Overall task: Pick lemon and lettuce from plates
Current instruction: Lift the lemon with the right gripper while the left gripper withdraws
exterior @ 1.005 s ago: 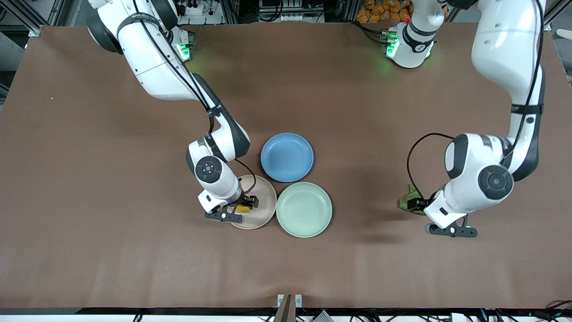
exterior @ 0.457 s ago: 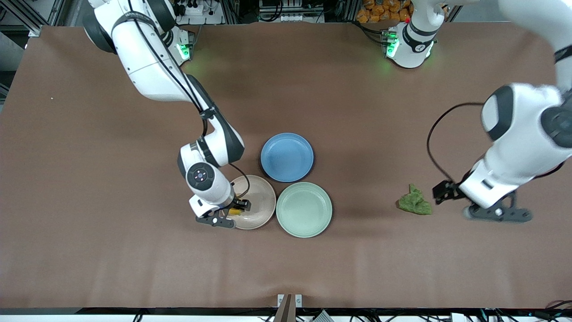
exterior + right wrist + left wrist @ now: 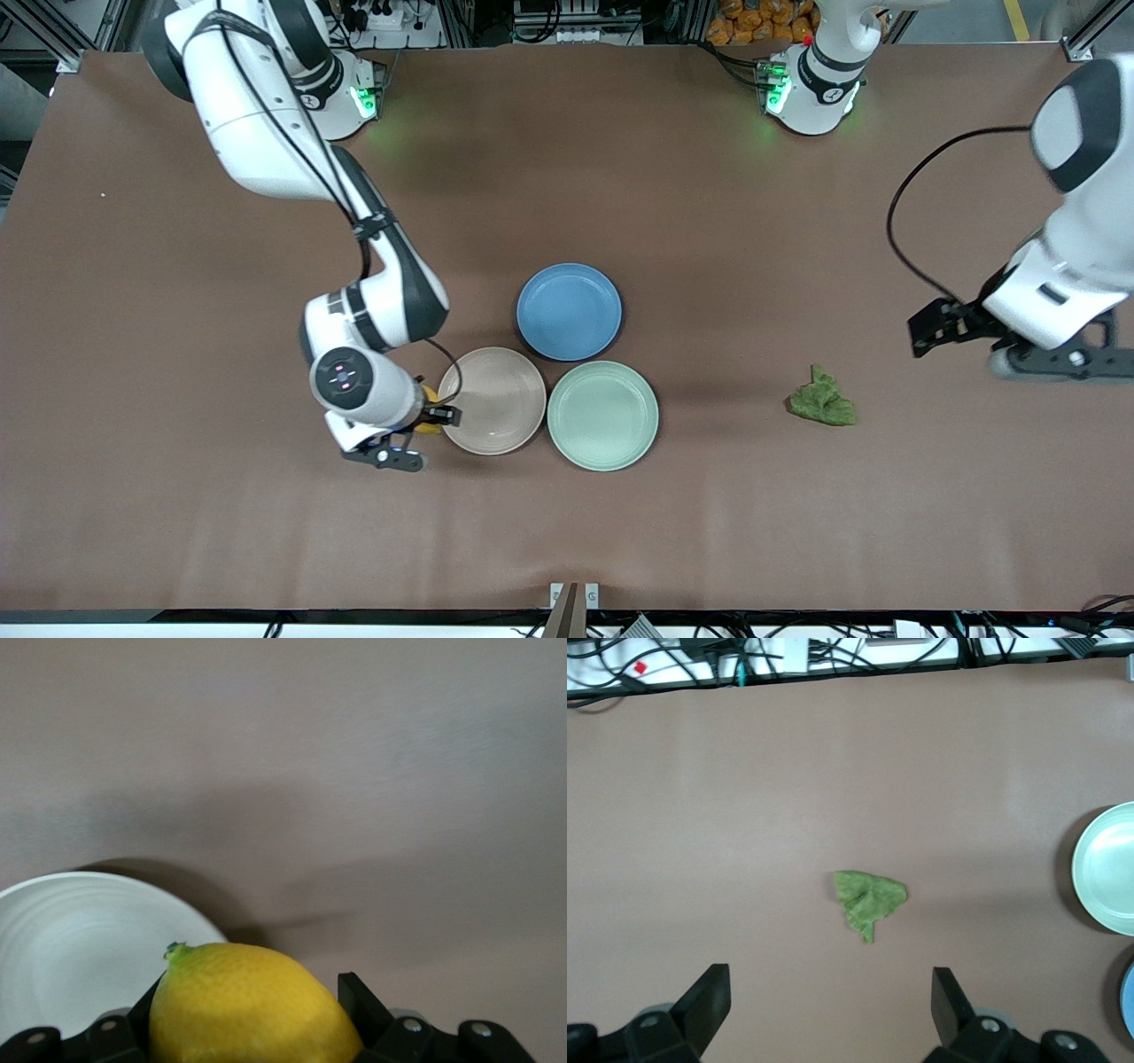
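Note:
My right gripper (image 3: 429, 416) is shut on the yellow lemon (image 3: 429, 415) and holds it over the table just beside the beige-pink plate (image 3: 493, 400), at that plate's edge toward the right arm's end. In the right wrist view the lemon (image 3: 248, 1005) sits between the fingers, with the plate (image 3: 80, 948) beside it. The mint green plate (image 3: 602, 415) is bare. The dark green lettuce (image 3: 823, 400) lies on the table toward the left arm's end; it also shows in the left wrist view (image 3: 868, 899). My left gripper (image 3: 941, 326) is open and empty, raised above the table past the lettuce.
A round blue plate (image 3: 569, 311) sits farther from the front camera than the two plates, touching distance from both. The brown table (image 3: 177, 496) has wide free room at both ends.
My right gripper has carried the lemon off the beige-pink plate toward the right arm's end. My left gripper has let go of the lettuce, risen and moved away from it.

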You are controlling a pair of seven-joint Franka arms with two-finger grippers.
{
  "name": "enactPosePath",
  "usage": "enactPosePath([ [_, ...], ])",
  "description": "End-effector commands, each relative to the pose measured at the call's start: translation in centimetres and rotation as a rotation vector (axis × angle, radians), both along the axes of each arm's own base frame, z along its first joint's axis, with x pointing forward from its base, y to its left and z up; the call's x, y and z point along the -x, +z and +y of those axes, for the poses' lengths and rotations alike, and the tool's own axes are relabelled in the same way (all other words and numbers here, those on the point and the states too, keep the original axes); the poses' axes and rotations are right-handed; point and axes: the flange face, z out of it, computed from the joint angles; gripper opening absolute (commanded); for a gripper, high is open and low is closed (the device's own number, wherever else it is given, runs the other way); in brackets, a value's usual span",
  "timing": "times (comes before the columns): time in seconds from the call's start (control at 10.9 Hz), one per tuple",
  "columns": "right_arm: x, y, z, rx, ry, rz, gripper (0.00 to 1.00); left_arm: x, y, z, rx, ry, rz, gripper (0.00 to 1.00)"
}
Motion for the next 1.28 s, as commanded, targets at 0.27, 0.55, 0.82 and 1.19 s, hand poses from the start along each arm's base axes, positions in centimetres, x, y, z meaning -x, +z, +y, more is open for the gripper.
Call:
enactPosePath([
  [0.27,-2.6,7.6,-13.5,-0.027,0.187,0.05,0.48,3.8,4.7,0.9,0.006,0.113,0.021,1.0],
  [0.55,-2.7,8.2,-19.5,-0.02,0.176,0.093,0.48,4.1,4.9,1.1,0.003,0.114,0.034,1.0],
  [0.82,-2.4,7.2,-24.8,-0.028,0.154,0.136,0.49,4.7,5.7,1.1,0.001,0.115,0.035,1.0],
  [1.19,-1.8,5.8,-27.1,-0.027,0.147,0.155,0.49,4.7,6.0,1.2,-0.01,0.072,0.031,1.0],
])
